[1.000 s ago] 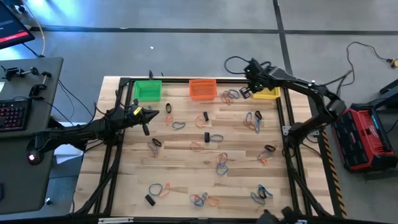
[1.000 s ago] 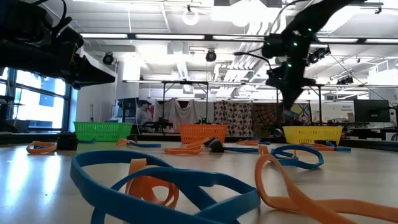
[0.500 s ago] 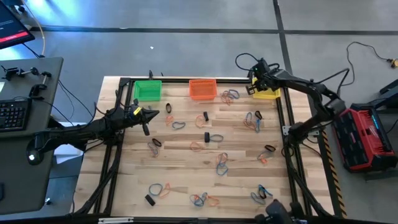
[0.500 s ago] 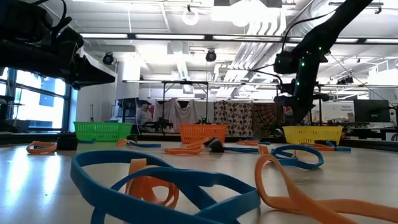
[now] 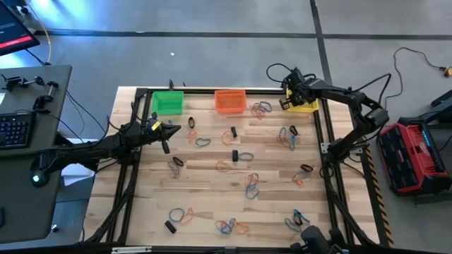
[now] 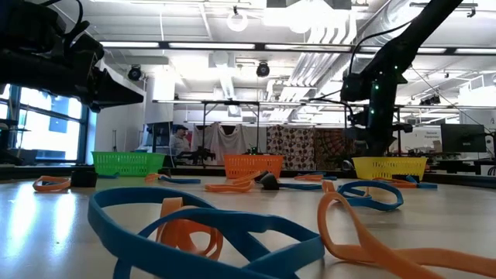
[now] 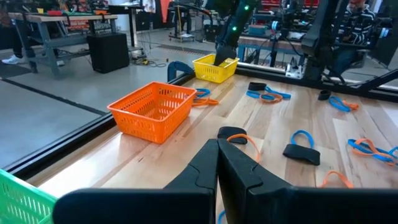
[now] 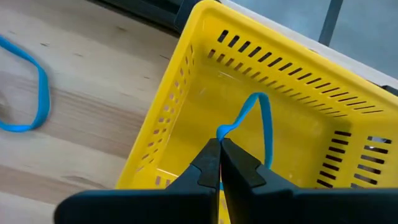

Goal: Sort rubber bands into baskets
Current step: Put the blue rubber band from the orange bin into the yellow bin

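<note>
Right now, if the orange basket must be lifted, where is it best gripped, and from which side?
Grip the orange basket by the top rim of one short wall, coming straight down from above. It stands upright with its top open, and the thin mesh wall should fit between two fingers.

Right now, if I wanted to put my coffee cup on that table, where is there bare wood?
The near-left corner is barest, short of the left gripper and left of the nearest rubber bands. The far edge is crowded: green basket, orange basket, yellow basket, where the right gripper holds a blue band.
</note>
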Available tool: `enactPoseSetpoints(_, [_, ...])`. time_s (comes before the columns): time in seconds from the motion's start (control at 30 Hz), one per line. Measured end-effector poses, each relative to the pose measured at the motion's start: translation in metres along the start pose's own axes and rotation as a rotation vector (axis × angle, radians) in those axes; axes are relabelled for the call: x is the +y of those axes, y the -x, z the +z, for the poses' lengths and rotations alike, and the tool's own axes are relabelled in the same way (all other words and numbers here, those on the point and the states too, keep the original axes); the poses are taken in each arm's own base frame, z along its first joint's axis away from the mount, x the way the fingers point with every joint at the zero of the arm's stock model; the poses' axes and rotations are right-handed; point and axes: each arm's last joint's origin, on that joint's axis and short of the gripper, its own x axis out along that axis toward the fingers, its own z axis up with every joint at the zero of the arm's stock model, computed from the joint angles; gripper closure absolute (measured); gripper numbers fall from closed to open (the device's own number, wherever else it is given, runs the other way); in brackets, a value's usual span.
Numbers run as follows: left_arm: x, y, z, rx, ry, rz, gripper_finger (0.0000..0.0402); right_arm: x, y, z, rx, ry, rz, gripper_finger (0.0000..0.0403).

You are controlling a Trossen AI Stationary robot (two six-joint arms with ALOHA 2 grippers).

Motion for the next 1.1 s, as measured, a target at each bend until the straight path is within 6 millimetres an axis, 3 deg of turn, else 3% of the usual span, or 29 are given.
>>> enactPoseSetpoints(0.5, [-0.001, 0.0, 0.003, -0.026, 0.004, -0.031, 0.0402, -0.001, 0.001, -0.005, 0.053, 0.081, 0.0, 0.0402])
enactPoseSetpoints(0.87, [-0.001, 0.0, 0.003, -0.027, -0.015, -0.03, 0.0402, -0.004, 0.02, 0.001, 0.004, 0.084, 0.034, 0.0402])
enactPoseSetpoints(1.1, [-0.001, 0.0, 0.003, -0.026, -0.032, -0.029, 0.0401, -0.003, 0.021, 0.001, 0.003, 0.083, 0.05, 0.0402])
